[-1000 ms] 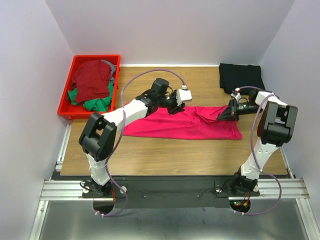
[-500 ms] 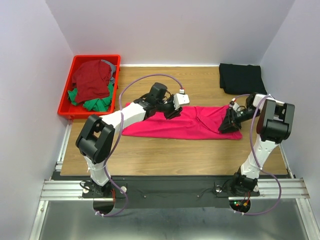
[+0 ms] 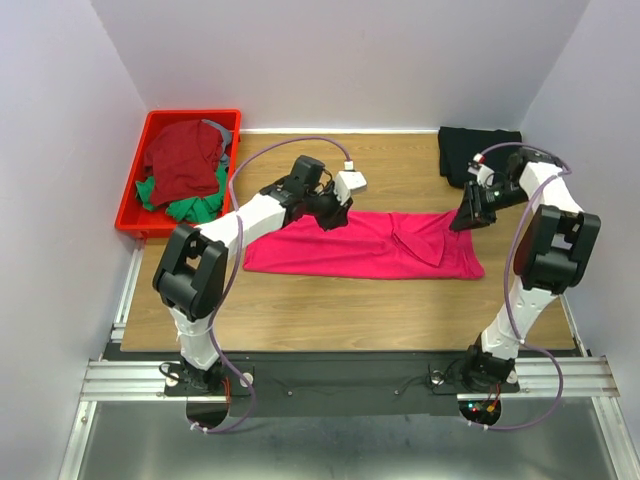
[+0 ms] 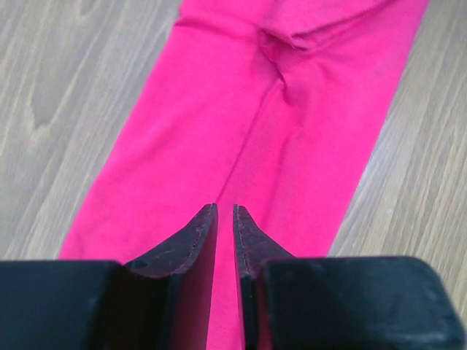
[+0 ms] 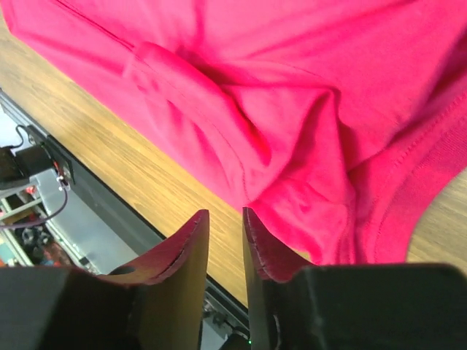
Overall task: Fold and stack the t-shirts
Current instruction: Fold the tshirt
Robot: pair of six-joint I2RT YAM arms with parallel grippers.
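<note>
My left gripper point(image 4: 225, 210) and right gripper point(image 5: 225, 214) hang empty, barely parted; so narrow, they may skid off the pink t-shirt point(image 3: 365, 247).

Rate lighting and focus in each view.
Top external: even, soft light, sharp all over, only faint shadows on the table. Left wrist: pink t-shirt and the table's grain crisp, the left claw a dark shape near the lens. Right wrist: the shirt's folds hold deep shadows, its pink looks oversaturated; right claw dark.
</note>
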